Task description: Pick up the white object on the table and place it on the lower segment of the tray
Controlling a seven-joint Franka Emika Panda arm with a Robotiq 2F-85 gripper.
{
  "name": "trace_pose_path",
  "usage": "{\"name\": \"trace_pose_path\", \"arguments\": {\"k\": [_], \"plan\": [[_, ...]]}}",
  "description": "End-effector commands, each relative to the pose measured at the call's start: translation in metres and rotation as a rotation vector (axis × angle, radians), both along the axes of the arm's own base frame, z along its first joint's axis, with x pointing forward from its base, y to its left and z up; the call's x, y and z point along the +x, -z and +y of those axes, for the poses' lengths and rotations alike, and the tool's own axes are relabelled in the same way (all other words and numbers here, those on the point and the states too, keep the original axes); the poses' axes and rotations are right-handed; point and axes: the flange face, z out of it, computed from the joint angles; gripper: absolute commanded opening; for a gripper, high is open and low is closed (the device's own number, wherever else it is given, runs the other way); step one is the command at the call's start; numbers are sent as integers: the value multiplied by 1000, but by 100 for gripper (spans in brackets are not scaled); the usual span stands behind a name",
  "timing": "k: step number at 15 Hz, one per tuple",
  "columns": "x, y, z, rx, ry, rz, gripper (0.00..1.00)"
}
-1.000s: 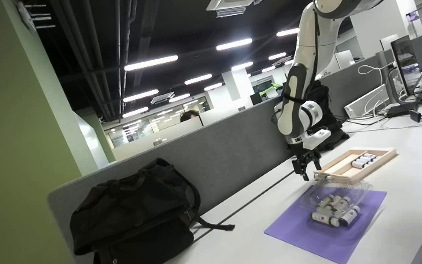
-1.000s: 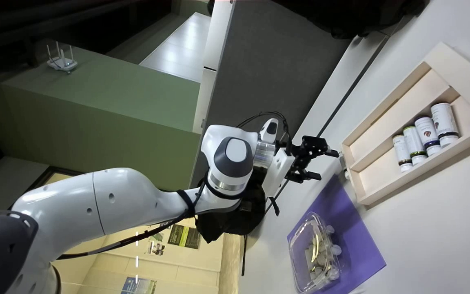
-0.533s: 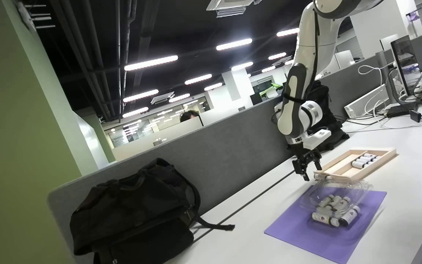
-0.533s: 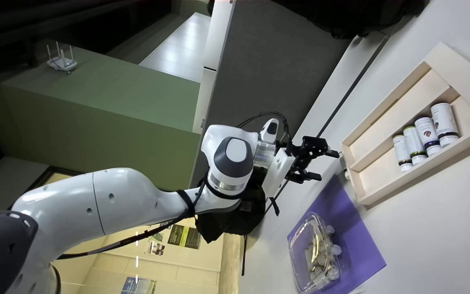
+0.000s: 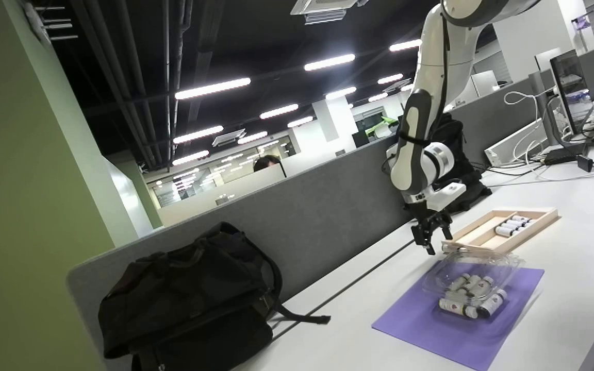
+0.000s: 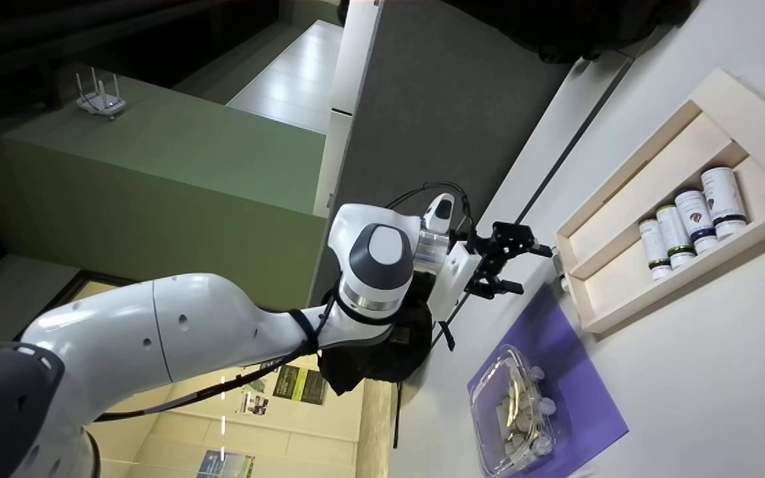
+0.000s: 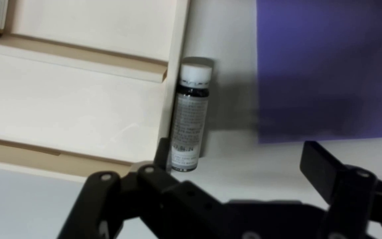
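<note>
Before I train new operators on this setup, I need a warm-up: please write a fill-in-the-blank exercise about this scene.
The loose bottle beside the tray has a cap coloured ____.
In an exterior view, the tray shows ____ bottles inside.
The mat is coloured ____.
The gripper is not shut but ____.
Missing words: white; four; purple; open.

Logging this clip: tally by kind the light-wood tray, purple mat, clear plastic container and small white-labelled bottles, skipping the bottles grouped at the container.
Rectangular light-wood tray: 1
Flat purple mat: 1
Clear plastic container: 1
Small white-labelled cylindrical bottles lying in the tray: 4
White-capped, white-labelled bottle lying beside the tray: 1
Total: 8
</note>
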Motion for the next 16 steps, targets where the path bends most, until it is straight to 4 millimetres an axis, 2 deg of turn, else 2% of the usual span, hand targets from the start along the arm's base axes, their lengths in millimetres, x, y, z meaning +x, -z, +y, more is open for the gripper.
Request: {"name": "trace_pose_path", "arguments": {"k": [1, 8, 16], "plan": [[3, 1, 0, 9, -11, -26, 100], [4, 5, 3, 19, -49, -53, 100], [0, 6, -1, 1, -9, -6, 100]]}}
